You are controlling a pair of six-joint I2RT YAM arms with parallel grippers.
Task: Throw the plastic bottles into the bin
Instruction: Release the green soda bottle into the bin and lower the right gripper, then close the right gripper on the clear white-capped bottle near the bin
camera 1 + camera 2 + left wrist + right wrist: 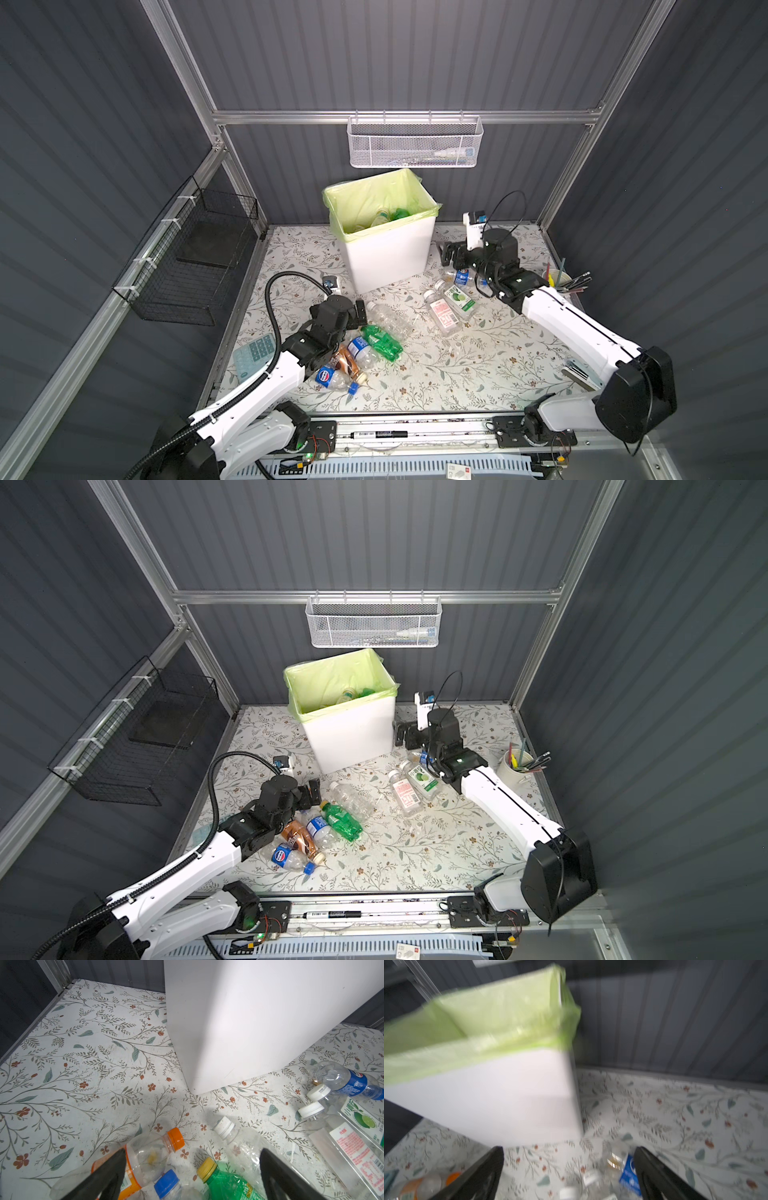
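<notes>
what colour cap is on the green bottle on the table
Yellow cap on the green bottle, clearest in the left wrist view.

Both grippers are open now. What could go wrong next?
Under the left gripper the orange-cap bottle and the green bottle lie close together; closing may catch both or push one away. The right gripper sits close to the bin; a swing might knock it. The pen cup beside the right arm could tip.

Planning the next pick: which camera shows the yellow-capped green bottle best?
A top view: the green bottle lies whole there. The left wrist view shows only its cap end; the right wrist view misses it.
</notes>
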